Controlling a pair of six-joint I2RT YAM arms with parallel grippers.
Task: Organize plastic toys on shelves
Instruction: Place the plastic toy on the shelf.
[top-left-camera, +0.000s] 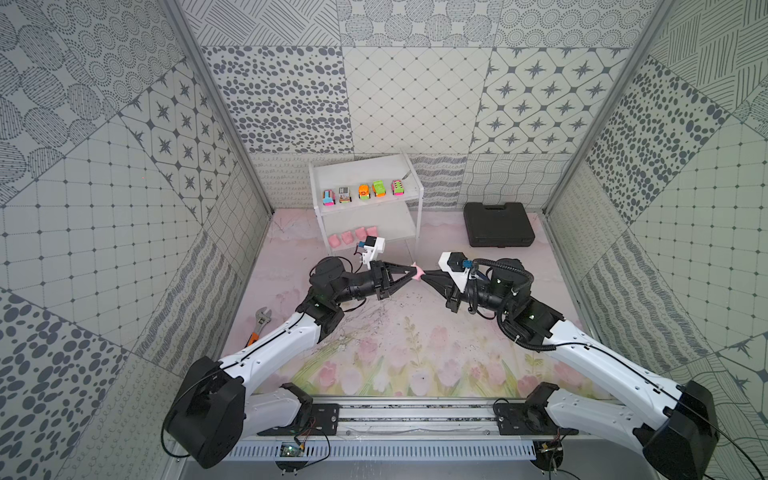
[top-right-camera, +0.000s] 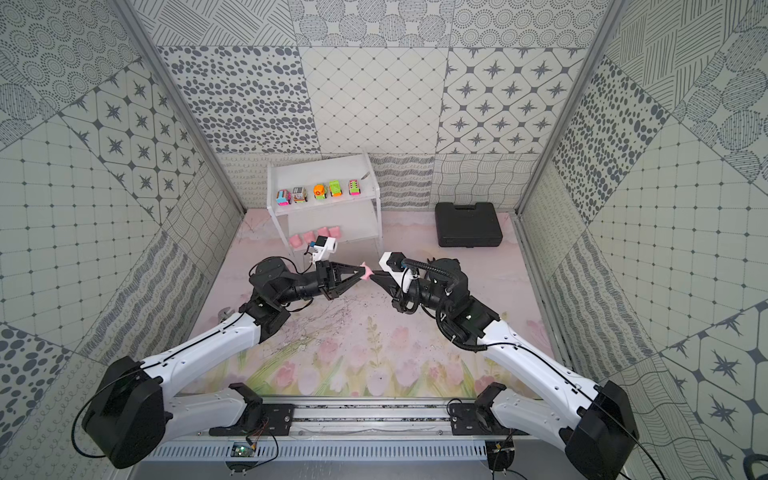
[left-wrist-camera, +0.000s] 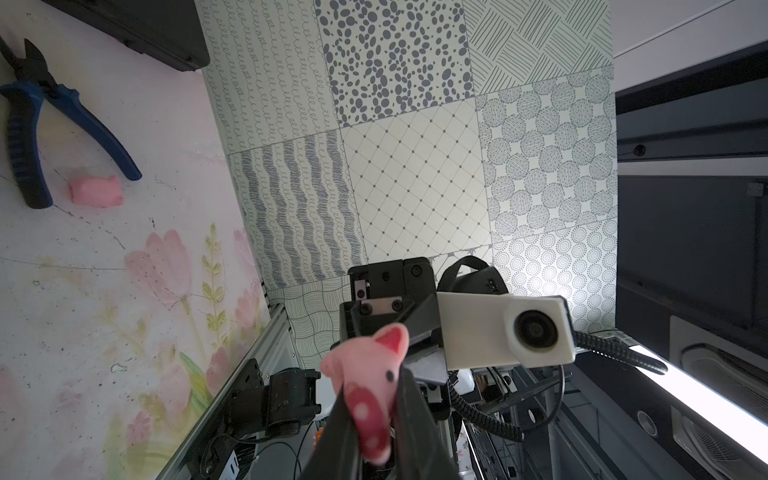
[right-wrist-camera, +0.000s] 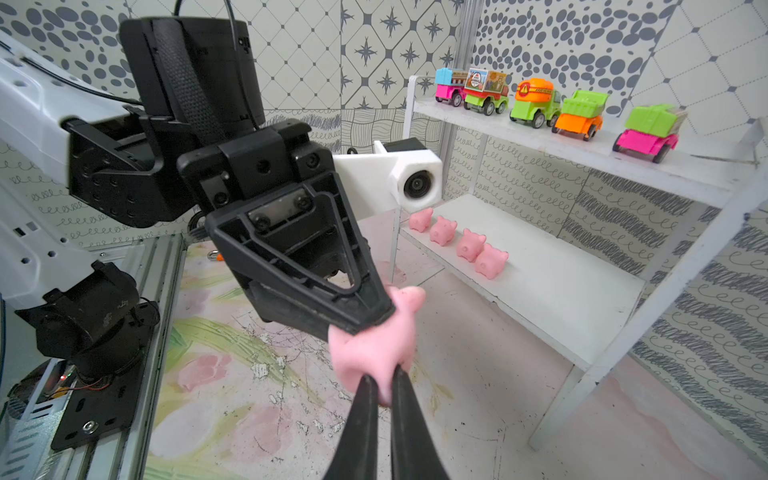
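- While the held pig (top-left-camera: 419, 272) hangs in mid-air between my 2 arms, well in front of the rack (top-left-camera: 374, 170), both of my grippers are on it. This reads to me as a handover.
- My right gripper (right-wrist-camera: 382, 380) is pinched narrow on 1 end of the held pig.
- My left gripper (top-left-camera: 414, 271) has a finger against each side of the other end. I cannot tell how firmly it presses.
- Done so far: the 5 toy cars (top-left-camera: 364, 192) stand in a row on the upper board, and 4 pigs (right-wrist-camera: 470, 245) sit in a row on the lower board (top-left-camera: 395, 226).
- By my count that is 9 of 11 toys placed.
- Left to do: the held pig needs a place on the rack, and 1 loose pig (left-wrist-camera: 96, 192) lies on the flowered mat.
- The loose pig shows only in the left wrist view. In both top views I cannot find it.
- The pliers (left-wrist-camera: 62, 108) lie on the mat with the loose pig between their 2 handle ends, just beside them. I cannot tell whether they touch, and I judge that a pick there needs a careful approach.
- A black case (top-left-camera: 498, 224) lies near the back wall, apart from the rack on its right.
- A wrench (top-left-camera: 259, 322) lies by my left arm, well away from the toys.
- The row of 4 pigs fills the left part of the lower board, and the rest is bare.
- The upper board overhangs that space and a thin front leg stands at its corner, so I expect a low, level entry to be needed.
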